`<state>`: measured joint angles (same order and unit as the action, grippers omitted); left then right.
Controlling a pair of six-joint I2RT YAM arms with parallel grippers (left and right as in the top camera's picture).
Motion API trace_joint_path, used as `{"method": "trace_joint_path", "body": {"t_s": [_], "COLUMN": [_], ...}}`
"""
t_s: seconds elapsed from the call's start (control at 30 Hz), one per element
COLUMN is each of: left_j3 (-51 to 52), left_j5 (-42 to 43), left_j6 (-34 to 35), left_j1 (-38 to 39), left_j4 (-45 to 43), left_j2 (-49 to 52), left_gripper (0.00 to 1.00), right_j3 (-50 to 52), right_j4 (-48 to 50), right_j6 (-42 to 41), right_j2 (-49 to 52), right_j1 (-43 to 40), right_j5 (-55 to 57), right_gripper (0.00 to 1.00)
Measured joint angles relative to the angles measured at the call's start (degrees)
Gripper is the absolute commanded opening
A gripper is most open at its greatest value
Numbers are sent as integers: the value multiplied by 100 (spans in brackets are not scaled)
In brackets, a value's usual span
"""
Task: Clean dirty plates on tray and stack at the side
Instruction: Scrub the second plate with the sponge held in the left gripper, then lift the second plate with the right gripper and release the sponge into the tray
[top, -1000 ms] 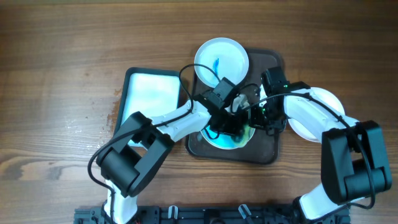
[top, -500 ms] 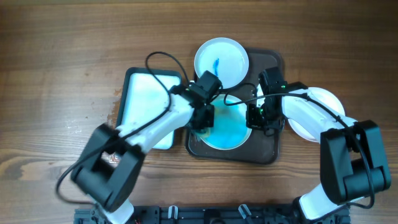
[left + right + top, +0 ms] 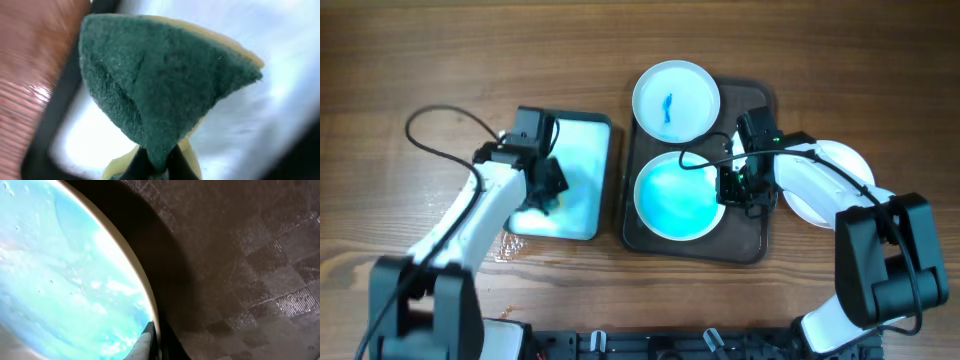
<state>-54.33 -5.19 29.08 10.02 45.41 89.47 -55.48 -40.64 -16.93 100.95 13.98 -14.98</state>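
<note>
Wooden table (image 3: 420,80) carries a small tray (image 3: 582,160) at left, where the left gripper (image 3: 545,185) pinches a sponge (image 3: 160,95). On the brown tray (image 3: 750,235) the far plate (image 3: 675,100) bears a smear, and the near plate (image 3: 678,195) is blue all over. The right gripper (image 3: 733,185) nips the near plate's rim. That thin, wet hold may slip on lifting, and stacking it unwiped would soil the side plate (image 3: 840,160).

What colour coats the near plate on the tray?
Light blue over the round white plate; overhead view.
</note>
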Motion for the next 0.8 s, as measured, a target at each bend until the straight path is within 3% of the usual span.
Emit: {"method": "trace_joint_path", "body": {"t_s": [0.1, 0.23, 0.27, 0.37, 0.53, 0.8], "left_j3": [164, -136, -282, -778, -1003, -1036], "left_j5": [476, 756, 791, 833, 811, 391], "left_j6": [-199, -289, -293, -306, -308, -306], "left_j1": [-66, -66, -66, -66, -68, -66], "left_j4": [-68, 374, 487, 675, 671, 1001], "left_j2": [168, -299, -542, -1515, -3073, -4704], "left_gripper": [38, 93, 100, 100, 100, 100], "right_j3": [-24, -295, -439, -1207, -2015, -2302], "right_j4": [-330, -1139, -1276, -1711, -1480, 1051], "right_j6": [57, 164, 208, 350, 428, 789], "right_j2": [-83, -929, -1180, -1786, -1561, -901], "right_j1": [-13, 20, 66, 525, 1655, 3405], "right_j5": [133, 503, 573, 813, 1561, 3368], "right_gripper": [4, 4, 4, 4, 4, 4]}}
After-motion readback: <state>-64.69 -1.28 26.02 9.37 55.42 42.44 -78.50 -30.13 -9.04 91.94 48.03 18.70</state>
